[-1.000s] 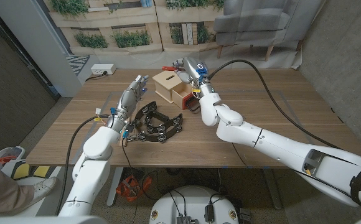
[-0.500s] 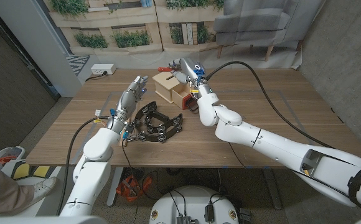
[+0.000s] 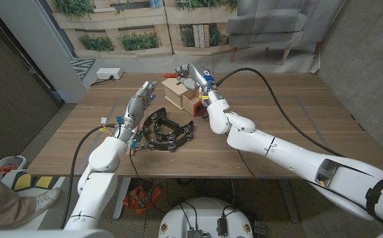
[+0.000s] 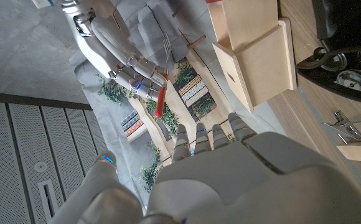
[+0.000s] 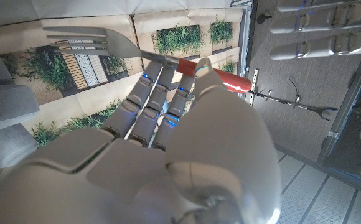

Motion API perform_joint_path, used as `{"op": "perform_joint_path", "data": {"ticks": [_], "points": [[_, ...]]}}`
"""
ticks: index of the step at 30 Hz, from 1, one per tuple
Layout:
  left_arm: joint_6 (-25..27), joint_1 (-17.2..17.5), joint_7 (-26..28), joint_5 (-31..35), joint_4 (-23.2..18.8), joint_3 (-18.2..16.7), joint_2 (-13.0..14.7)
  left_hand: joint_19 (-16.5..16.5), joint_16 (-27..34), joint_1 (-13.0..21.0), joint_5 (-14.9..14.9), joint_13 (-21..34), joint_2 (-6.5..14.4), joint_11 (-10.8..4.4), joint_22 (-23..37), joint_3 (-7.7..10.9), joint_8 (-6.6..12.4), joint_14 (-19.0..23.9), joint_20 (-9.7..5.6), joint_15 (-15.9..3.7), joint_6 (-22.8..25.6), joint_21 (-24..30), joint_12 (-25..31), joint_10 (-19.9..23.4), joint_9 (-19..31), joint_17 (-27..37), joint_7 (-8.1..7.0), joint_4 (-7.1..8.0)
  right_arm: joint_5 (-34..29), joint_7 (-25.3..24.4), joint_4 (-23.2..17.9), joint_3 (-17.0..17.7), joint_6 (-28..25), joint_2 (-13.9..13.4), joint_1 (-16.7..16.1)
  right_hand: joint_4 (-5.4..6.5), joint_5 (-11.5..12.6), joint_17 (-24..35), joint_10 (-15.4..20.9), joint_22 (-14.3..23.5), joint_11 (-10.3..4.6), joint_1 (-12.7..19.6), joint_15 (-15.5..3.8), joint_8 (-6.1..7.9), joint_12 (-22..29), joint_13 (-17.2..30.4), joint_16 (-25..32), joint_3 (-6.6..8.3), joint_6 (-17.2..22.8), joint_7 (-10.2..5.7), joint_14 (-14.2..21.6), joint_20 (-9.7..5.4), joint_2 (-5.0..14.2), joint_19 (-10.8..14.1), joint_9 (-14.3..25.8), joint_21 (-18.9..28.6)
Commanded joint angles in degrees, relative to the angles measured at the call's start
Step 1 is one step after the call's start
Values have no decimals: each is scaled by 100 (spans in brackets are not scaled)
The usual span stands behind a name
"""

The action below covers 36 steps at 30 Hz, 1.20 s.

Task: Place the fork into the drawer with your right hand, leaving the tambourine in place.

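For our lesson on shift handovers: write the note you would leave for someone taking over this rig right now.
Right robot hand: holds the red-handled fork in the air above the wooden drawer box.
Left robot hand: open, holds nothing, beside the tambourine.
Tambourine lies on the table in front of the box, untouched.
Done: fork picked up and carried over the box.
Left: lower the fork into the open drawer, release, leave the tambourine alone.

I count one fork (image 3: 173, 75), red-handled. One tambourine (image 3: 167, 134), black. One wooden drawer box (image 3: 182, 92). One white power strip (image 3: 109, 74) at the far edge. My hands: two, left hand (image 3: 140, 96) and right hand (image 3: 190, 74).
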Motion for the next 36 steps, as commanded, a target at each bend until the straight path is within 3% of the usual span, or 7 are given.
{"op": "perform_joint_path", "data": {"ticks": [1, 25, 36], "points": [[28, 58, 4, -16, -31, -43, 1, 34, 19, 4, 6, 18, 28, 13, 25, 2, -3, 7, 1, -8, 22, 21, 26, 15, 17, 14, -17, -35, 167, 51, 279, 5, 268, 202, 40, 1, 29, 29, 308, -3, -350, 185, -964, 32, 5, 21, 20, 4, 7, -43, 71, -17, 193, -21, 29, 60], [2, 164, 43, -7, -102, -82, -30, 36, 18, 2, 5, 19, 29, 22, 26, 3, -1, 9, -2, -7, 31, 19, 23, 15, 17, 15, -17, -38, 395, -205, 855, 78, 907, 502, 29, 2, 21, 130, 315, -10, -352, 188, -966, 37, -10, 29, 61, 12, 0, -46, 173, -35, 203, -41, 35, 144], [50, 187, 89, 36, -133, -79, -43, 36, 17, 0, 5, 19, 29, 17, 26, 3, 2, 10, -2, -5, 42, 18, 24, 22, 17, 15, -12, -39, 449, -460, 1534, 78, 1529, 700, 93, -4, 17, 193, 319, -10, -347, 195, -966, 39, -16, 34, 90, 16, -4, -51, 227, -51, 197, -44, 37, 188]]}}
